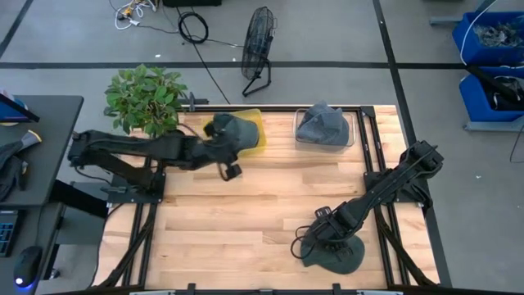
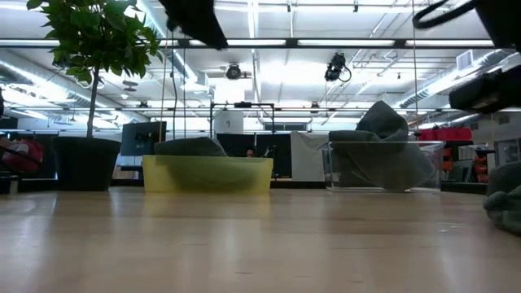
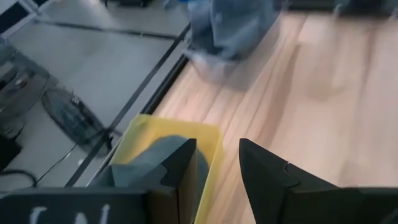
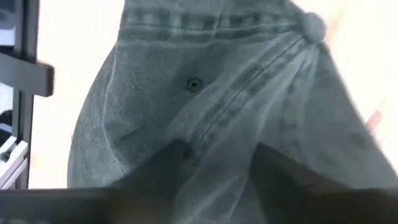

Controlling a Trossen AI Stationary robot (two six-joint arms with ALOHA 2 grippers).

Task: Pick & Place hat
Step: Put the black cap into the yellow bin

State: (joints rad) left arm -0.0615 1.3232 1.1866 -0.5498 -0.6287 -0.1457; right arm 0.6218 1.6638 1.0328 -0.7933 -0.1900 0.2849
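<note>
Denim fills my right wrist view: the grey hat [image 4: 211, 112] lies on the tabletop [image 1: 262, 205] near its front edge, my right gripper [image 1: 327, 238] pressed down on the crown; whether those jaws are closed I cannot tell. I judge the hat is not yet in hand. Next comes a firm pinch, then lift. My left gripper [image 3: 217, 174], jaws apart and empty, hangs over the yellow bin [image 1: 255, 131].

Almost nothing legible showed — the only lettering was a pair of pale, blurred strokes on the dark body of the left gripper [image 3: 217, 174] in the left wrist view, cut off by the frame edge and impossible to read. The yellow bin [image 1: 254, 131], clear bin [image 1: 348, 131] and denim hats bore no readable print
</note>
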